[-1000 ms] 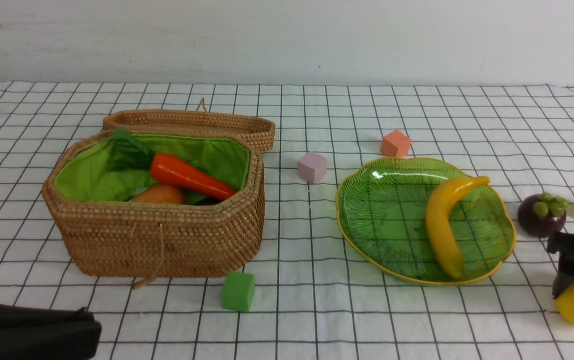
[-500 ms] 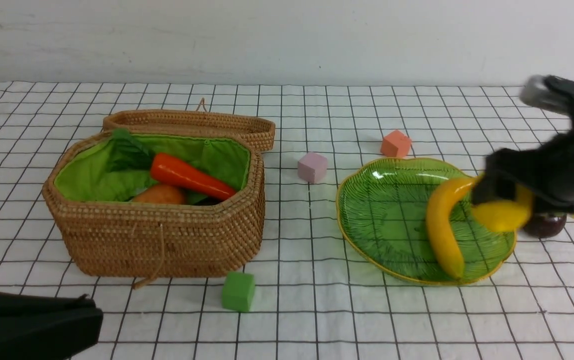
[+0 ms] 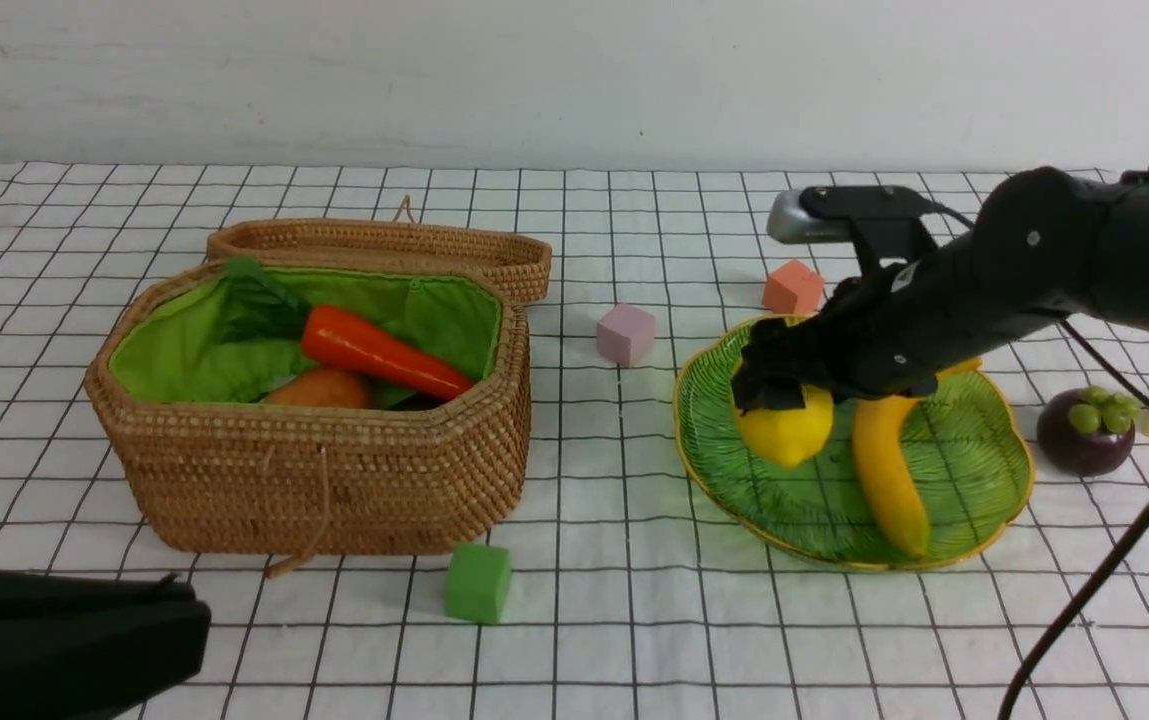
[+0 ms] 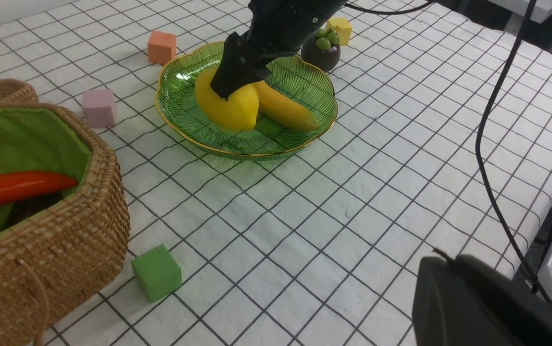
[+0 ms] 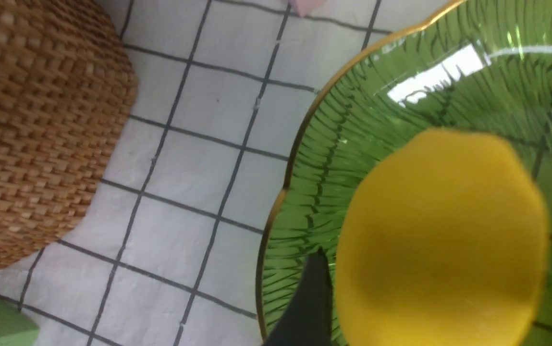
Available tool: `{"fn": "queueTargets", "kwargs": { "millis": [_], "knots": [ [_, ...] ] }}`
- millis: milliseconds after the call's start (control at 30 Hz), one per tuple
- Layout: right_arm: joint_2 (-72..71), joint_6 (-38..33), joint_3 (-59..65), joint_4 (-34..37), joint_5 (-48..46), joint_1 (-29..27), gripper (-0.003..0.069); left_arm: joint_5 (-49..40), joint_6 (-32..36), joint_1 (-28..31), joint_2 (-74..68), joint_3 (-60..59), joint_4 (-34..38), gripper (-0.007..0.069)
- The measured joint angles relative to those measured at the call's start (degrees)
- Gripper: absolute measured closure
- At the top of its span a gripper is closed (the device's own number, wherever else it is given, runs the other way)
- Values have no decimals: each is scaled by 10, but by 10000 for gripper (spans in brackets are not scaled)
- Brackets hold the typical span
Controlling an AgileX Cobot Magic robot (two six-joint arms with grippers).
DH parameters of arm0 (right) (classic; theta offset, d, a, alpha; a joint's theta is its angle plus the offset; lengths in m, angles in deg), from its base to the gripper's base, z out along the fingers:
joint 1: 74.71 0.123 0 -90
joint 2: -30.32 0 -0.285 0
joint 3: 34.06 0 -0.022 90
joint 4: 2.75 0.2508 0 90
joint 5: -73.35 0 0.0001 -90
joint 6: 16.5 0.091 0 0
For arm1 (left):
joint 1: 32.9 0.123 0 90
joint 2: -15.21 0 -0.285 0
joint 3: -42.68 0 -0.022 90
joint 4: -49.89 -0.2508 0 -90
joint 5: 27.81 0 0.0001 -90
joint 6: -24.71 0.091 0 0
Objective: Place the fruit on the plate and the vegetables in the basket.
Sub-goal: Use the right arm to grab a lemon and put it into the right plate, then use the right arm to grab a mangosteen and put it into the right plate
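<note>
Checked white cloth covers the counter (image 3: pixel 634 640). From the right, the right arm stretches low across the plate (image 3: pixel 724 480), the right gripper (image 3: pixel 782 392) tipped down, jaws either side of the lemon (image 3: pixel 789 432); whether they clamp it I cannot tell. On the plate lies the banana (image 3: pixel 889 480); the mangosteen (image 3: pixel 1082 435) sits just beside the plate on the cloth. Carrot (image 3: pixel 379 352) and potato (image 3: pixel 319 388) lie in the basket (image 3: pixel 334 480). The left gripper (image 3: pixel 174 640) is closed, high at the near edge.
</note>
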Motion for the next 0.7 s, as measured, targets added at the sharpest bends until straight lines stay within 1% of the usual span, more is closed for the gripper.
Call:
{"fn": "queueTargets", "kwargs": {
  "millis": [67,133,267,300,333,400,433,467,500,533,600,633,667,700],
  "knots": [
    [-4,6,-7,-13,-13,0,-22,0,0,0,0,0,0,630],
    [-17,29,-24,-44,-47,0,-14,0,-1,0,0,0,0,629],
    [-50,96,-57,-144,-139,0,16,4,-1,0,0,0,0,627],
    [-51,105,-59,-150,-144,0,20,4,-1,0,0,0,0,627],
    [-60,125,-64,-184,-163,-2,36,8,-1,0,0,0,0,627],
    [-76,211,-71,-278,-217,-18,125,19,-1,0,0,0,0,627],
    [-79,237,-71,-303,-230,-28,157,21,-1,0,0,0,0,627],
    [-78,243,-72,-314,-236,-31,173,21,-1,0,0,0,0,627],
    [-78,290,-72,-343,-257,-61,233,23,-1,0,0,0,0,625],
    [-74,306,-72,-349,-266,-80,263,25,-1,0,0,0,0,624],
    [-64,323,-72,-342,-273,-113,292,36,-1,0,0,0,0,624],
    [-62,324,-72,-342,-273,-117,292,37,-1,0,0,0,0,624],
    [-50,329,-72,-319,-267,-147,288,57,-1,0,0,0,0,624],
    [-41,329,-72,-297,-256,-161,270,66,-1,0,0,0,0,624]
  ]
}}
